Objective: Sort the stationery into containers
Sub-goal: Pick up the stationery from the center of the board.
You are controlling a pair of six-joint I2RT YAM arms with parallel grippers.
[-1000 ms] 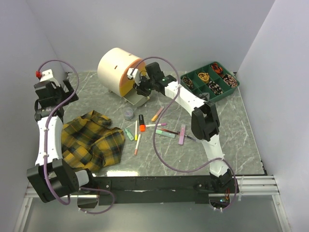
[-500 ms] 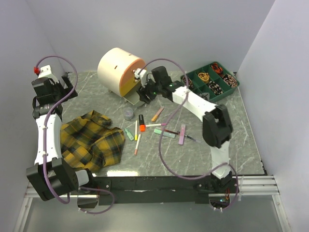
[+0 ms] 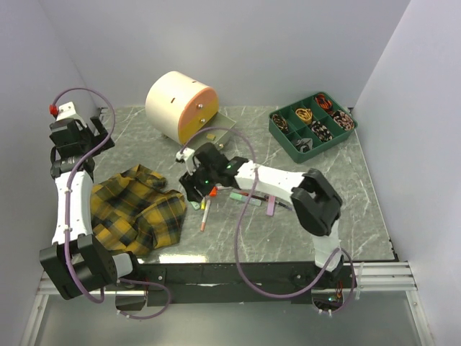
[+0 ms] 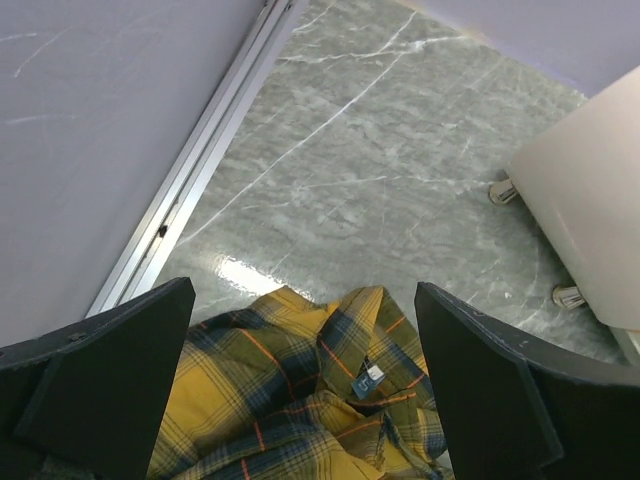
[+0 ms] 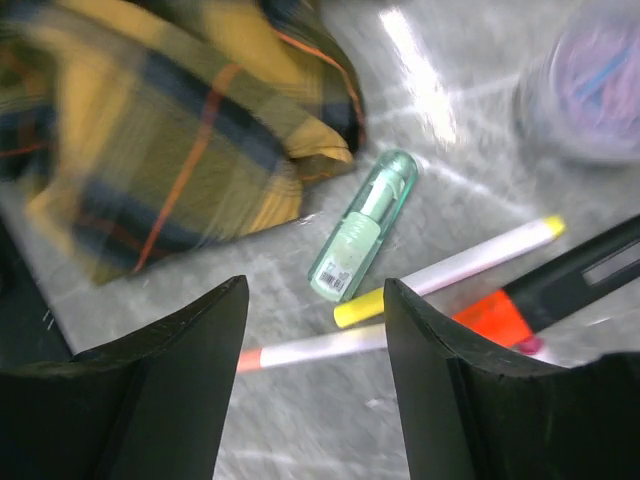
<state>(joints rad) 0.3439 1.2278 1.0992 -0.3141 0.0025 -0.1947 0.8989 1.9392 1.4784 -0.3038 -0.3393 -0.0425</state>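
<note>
My right gripper (image 5: 315,385) hangs low over the stone table (image 3: 346,194), its two fingers apart and nothing between them. Directly under it lies a mint green marker (image 5: 362,240), close to the edge of the plaid cloth (image 5: 150,130). Just beside it a yellow-tipped pen (image 5: 450,270) lies slantwise, and an orange and black marker (image 5: 530,300) shows next to it. A clear round pot (image 5: 590,80) with something purple inside stands at the upper corner of my wrist view, blurred. From above, a pink marker (image 3: 271,200) lies on the near side of my forearm, and a thin pen (image 3: 204,216) lies nearer the bases. The cream drum chest (image 3: 173,101) stands at the back of the table with its orange front (image 3: 196,119) towards the stationery. A grey flat piece (image 3: 223,128) juts out at its foot with a small tan block (image 3: 210,135) on it. My left gripper (image 4: 302,290) is spread wide and empty, held above the far edge of the cloth near the left wall. A green tray (image 3: 279,140) with compartments sits well apart at the back right
</note>
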